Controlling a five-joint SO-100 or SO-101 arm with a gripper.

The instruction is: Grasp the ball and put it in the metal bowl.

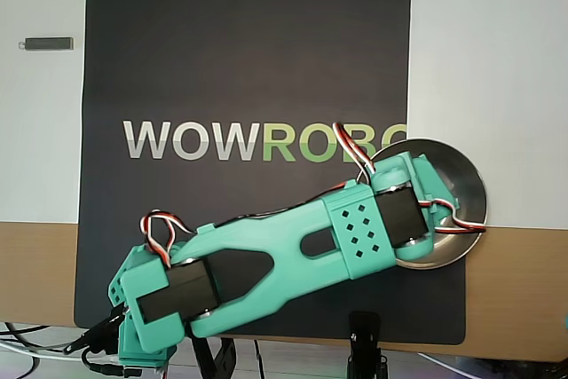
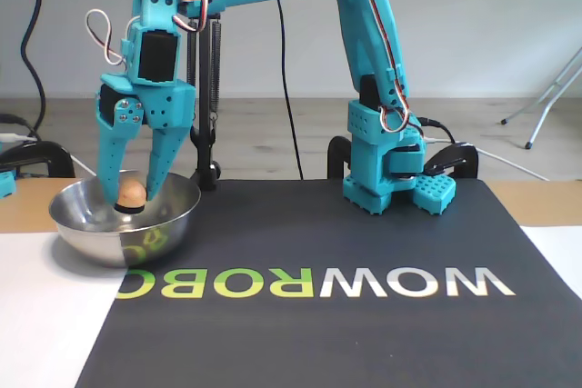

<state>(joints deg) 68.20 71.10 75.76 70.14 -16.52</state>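
The peach-orange ball (image 2: 132, 192) sits between the two teal fingers of my gripper (image 2: 129, 199), which is shut on it. The ball hangs inside the metal bowl (image 2: 91, 233), at about rim height, on the left of the fixed view. I cannot tell whether it touches the bowl's bottom. In the overhead view the metal bowl (image 1: 473, 191) lies at the right edge of the black mat. The arm's wrist (image 1: 401, 216) covers the bowl's left half there and hides both the ball and the fingertips.
The black WOWROBO mat (image 2: 364, 252) covers the table's middle, and the arm's base (image 2: 386, 170) stands at its back edge. A black clamp post (image 2: 211, 170) stands just behind the bowl. A small grey bar (image 1: 46, 43) lies on the white sheet at upper left in the overhead view.
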